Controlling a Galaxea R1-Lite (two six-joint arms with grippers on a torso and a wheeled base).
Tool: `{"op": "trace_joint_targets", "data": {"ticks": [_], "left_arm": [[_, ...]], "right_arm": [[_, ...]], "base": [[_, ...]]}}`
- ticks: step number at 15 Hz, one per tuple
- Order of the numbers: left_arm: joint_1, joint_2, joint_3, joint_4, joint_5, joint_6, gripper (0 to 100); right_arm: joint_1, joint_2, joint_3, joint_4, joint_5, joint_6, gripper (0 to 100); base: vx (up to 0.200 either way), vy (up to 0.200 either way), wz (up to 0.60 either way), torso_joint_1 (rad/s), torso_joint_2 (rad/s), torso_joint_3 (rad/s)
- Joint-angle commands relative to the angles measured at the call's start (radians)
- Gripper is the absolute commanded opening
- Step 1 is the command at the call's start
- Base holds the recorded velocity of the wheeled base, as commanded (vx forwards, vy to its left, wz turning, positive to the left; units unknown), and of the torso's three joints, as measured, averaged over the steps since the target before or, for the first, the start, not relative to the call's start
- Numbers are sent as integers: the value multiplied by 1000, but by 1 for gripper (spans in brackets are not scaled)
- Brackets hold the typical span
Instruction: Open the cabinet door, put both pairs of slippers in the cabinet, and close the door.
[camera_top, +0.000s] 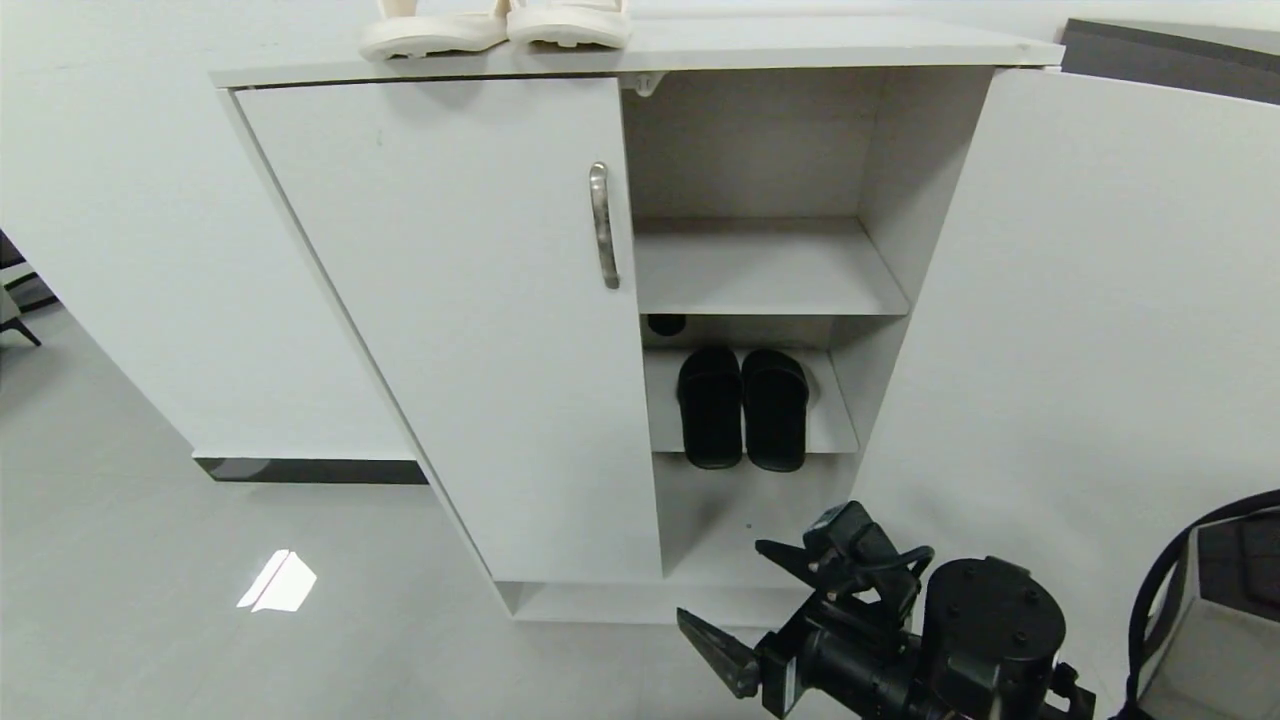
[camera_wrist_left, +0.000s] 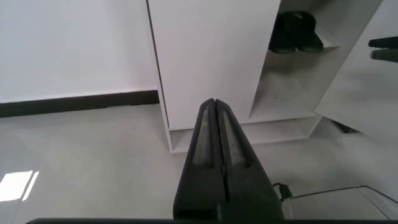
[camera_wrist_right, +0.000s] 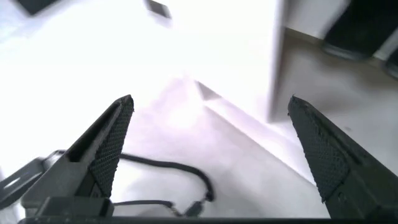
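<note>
Head view: the cabinet (camera_top: 430, 300) has its left door shut and its right door (camera_top: 1080, 300) swung open. The black slippers (camera_top: 710, 410) lie side by side on the middle shelf, long axes running near to far, toes seemingly inward. The white slippers (camera_top: 570, 25) sit on the cabinet top. The right pincer (camera_top: 740, 590) hangs spread wide and empty near the cabinet's foot.

Left wrist view: the left pincer (camera_wrist_left: 214, 109) is pressed closed on nothing, above the floor.

Right wrist view: the right pincer's fingers (camera_wrist_right: 112, 143) stand far apart, with nothing between them.

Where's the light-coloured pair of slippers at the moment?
In the head view, the cream slippers sit on the cabinet top, toward its left end above the closed left door; the black slippers lie inside on a shelf.
</note>
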Motion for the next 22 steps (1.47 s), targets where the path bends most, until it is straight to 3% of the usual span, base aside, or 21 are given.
{"op": "trace_joint_targets", "data": {"ticks": [1, 8, 22], "left_arm": [[0, 1, 0, 0, 1, 0, 0], [0, 1, 0, 0, 1, 0, 0], [0, 1, 0, 0, 5, -1, 0]], "right_arm": [[3, -35, 10, 3, 0, 0, 100], [4, -30, 9, 6, 0, 8, 100], [15, -12, 30, 9, 0, 16, 100]], "base": [[0, 0, 0, 0, 0, 0], [0, 0, 0, 2, 0, 16], [0, 0, 0, 3, 2, 177]]}}
